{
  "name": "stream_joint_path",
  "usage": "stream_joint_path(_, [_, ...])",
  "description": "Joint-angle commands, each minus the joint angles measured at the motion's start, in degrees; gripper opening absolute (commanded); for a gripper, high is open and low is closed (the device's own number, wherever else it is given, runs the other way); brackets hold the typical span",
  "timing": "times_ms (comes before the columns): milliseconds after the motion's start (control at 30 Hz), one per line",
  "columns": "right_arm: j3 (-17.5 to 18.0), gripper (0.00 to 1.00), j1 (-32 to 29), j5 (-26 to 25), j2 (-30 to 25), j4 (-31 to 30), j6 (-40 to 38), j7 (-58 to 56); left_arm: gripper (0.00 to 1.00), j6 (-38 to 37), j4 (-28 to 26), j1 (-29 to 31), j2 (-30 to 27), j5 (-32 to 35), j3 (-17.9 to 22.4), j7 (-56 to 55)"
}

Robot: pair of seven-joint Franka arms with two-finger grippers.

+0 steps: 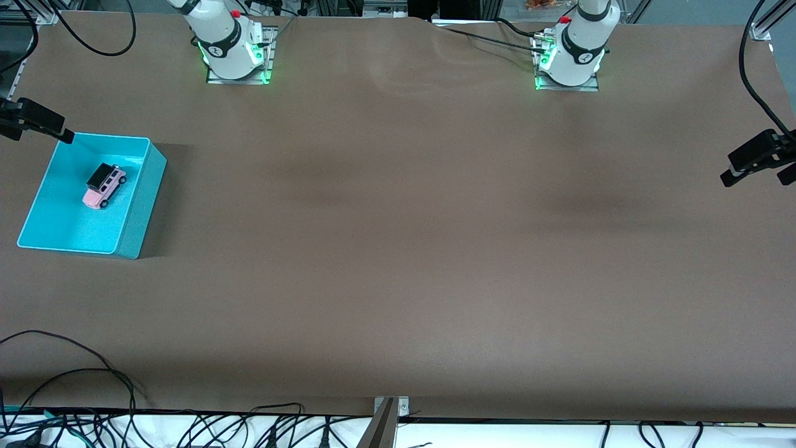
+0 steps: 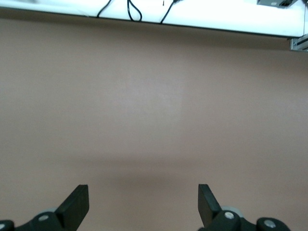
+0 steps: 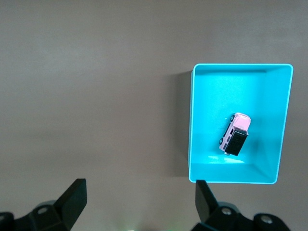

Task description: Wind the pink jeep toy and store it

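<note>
The pink jeep toy [image 1: 104,185] [image 3: 235,134] lies inside the turquoise bin [image 1: 134,205] [image 3: 190,125] at the right arm's end of the table. It has a pale pink body and a black roof and rests on its wheels, askew to the bin's walls. My right gripper [image 3: 140,188] hangs open and empty, high over bare table beside the bin. Open and empty too, my left gripper [image 2: 143,195] is over bare brown table. Both grippers show in the front view, as do the arms' bases.
The black grippers stick in over the table at the right arm's end [image 1: 37,121] and at the left arm's end [image 1: 755,158]. Cables [image 1: 74,373] trail along the table edge nearest the front camera. The brown table cover [image 1: 398,249] spreads wide between the bases and that edge.
</note>
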Motion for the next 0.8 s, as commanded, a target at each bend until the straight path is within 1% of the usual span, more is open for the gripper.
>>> stream_joint_path(0, [-1.31,1.00,0.84,1.25,0.35,1.53,-0.84,-0.96,1.00,-1.08,-0.09,-0.12,0.11,1.32,0.20,0.31])
stream_joint_path(500, [-0.70,1.00,1.11,1.16,0.44,1.62,-0.67,0.80,1.00,-2.05,0.00,0.15,0.28,0.88,0.29,0.40])
stream_joint_path(600, [-0.70,1.00,1.11,1.16,1.05,2.85,-0.67,0.53,1.00,-2.05,-0.09,0.15,0.28,0.88,0.29,0.40])
stream_joint_path(767, [-0.70,1.00,1.28,1.16,1.23,2.94,-0.58,0.80,1.00,-2.05,-0.09,0.15,0.28,1.15,0.20,0.40])
